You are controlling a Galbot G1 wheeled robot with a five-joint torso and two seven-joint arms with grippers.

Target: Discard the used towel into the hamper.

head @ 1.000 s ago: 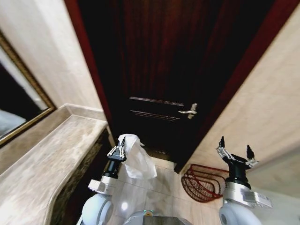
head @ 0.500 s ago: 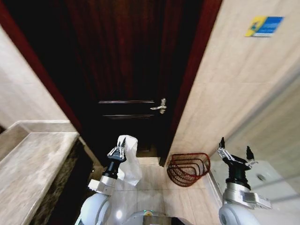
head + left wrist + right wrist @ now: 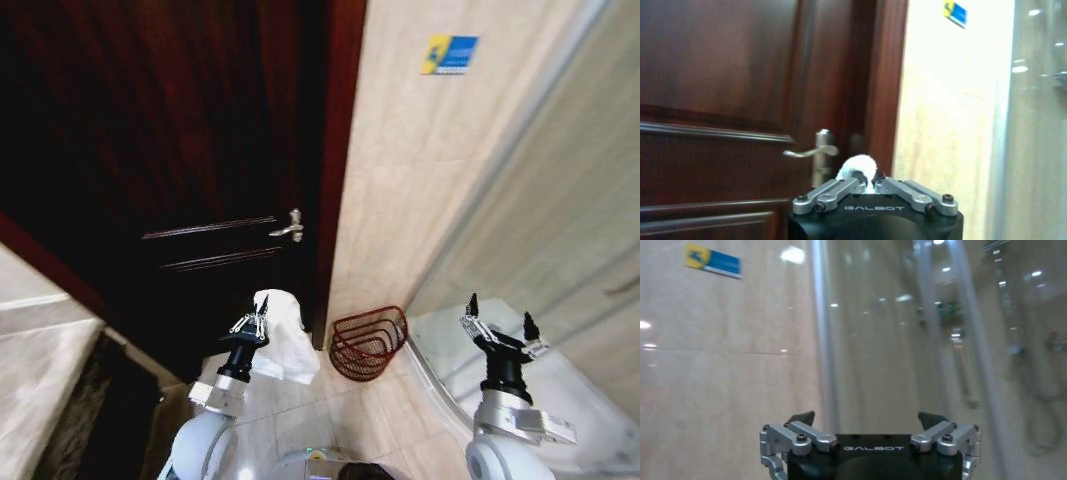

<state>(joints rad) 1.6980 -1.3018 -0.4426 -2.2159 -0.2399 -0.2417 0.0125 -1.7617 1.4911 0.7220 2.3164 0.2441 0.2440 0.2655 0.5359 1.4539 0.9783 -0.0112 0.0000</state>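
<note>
Bathroom floor by the dark door (image 3: 200,180) held the hamper (image 3: 368,343), standing against the tiled wall with no towel in it. Left gripper (image 3: 250,325) was clamped on the white towel (image 3: 282,340), held up and left of the hamper, so pickup looked done and the drop remained; right gripper (image 3: 497,330) idled, fingers apart. The hamper's inside was hard to make out, and the gripper hid most of the towel in the left wrist view.

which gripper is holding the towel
The left gripper, shut on the crumpled white towel; the right gripper is open and empty.
</note>
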